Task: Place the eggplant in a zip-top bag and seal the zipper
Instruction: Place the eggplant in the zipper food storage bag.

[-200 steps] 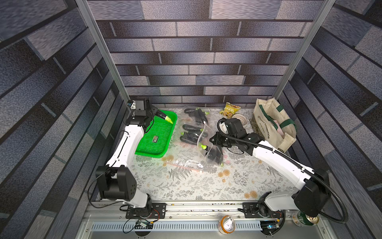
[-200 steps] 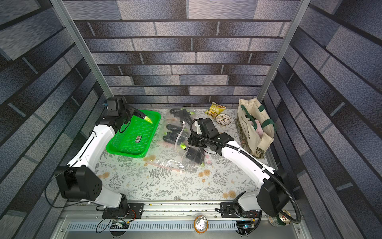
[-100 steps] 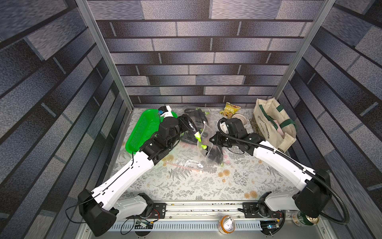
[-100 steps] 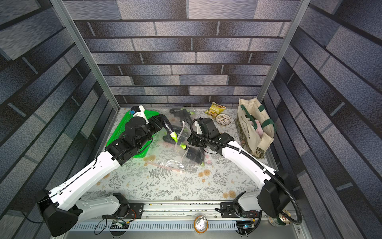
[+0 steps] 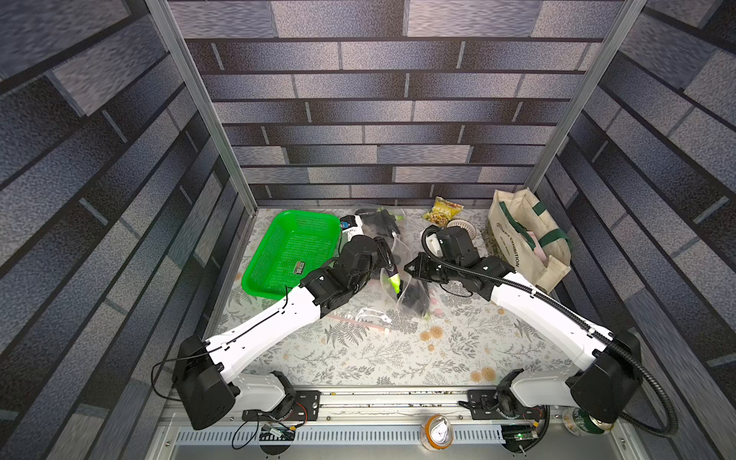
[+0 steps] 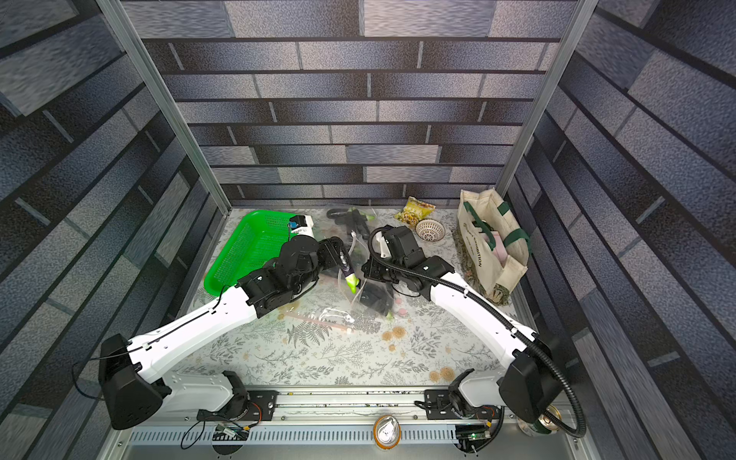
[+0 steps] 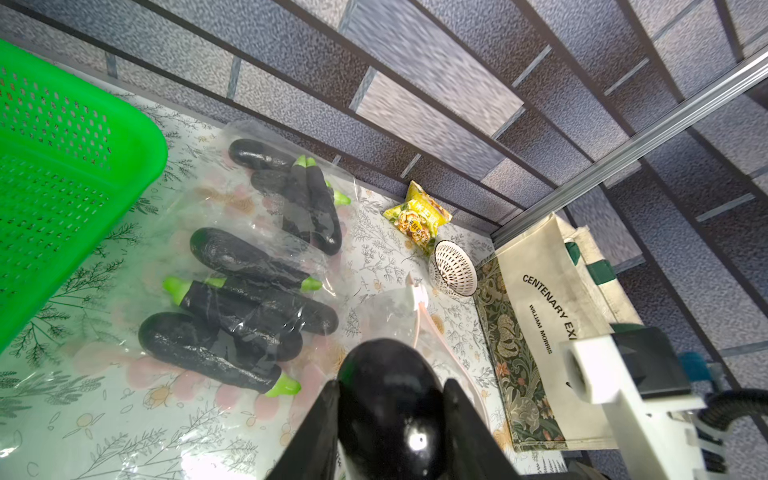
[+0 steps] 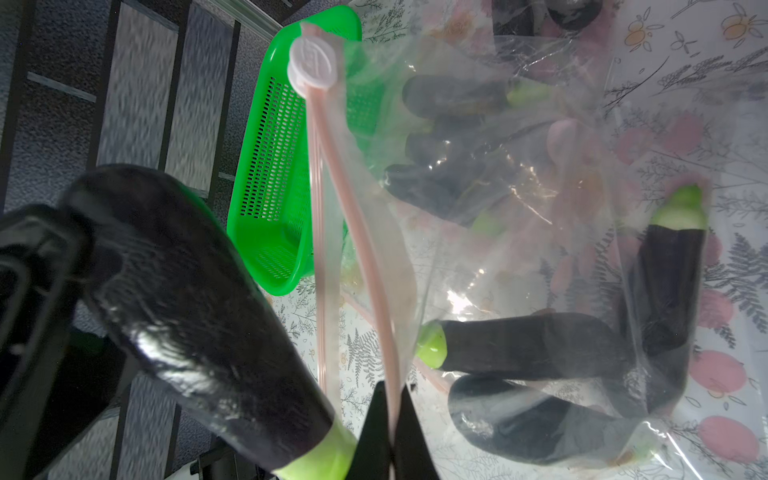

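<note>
A dark purple eggplant (image 7: 388,395) with a green stem end sits between the fingers of my left gripper (image 7: 390,384), which is shut on it. In both top views the eggplant (image 5: 392,275) (image 6: 347,275) hangs stem-down at the raised mouth of a clear zip-top bag (image 5: 412,296). My right gripper (image 8: 390,399) is shut on the bag's pink zipper strip (image 8: 332,232), holding that edge up. The white slider (image 8: 309,62) is at the strip's far end. The bag (image 8: 519,208) holds a few eggplants. The held eggplant (image 8: 199,299) is just outside the opening.
A green basket (image 5: 292,251) stands at the back left. Bags with eggplants inside (image 7: 249,291) lie behind the grippers. A flat clear bag (image 5: 358,316) lies nearer the front. A tote bag (image 5: 525,239), a snack packet (image 5: 443,209) and a white strainer (image 5: 464,229) are at the back right.
My left arm has swung from over the green basket to the centre, carrying the eggplant to the bag's mouth. The right arm has kept still with the zipper edge.
</note>
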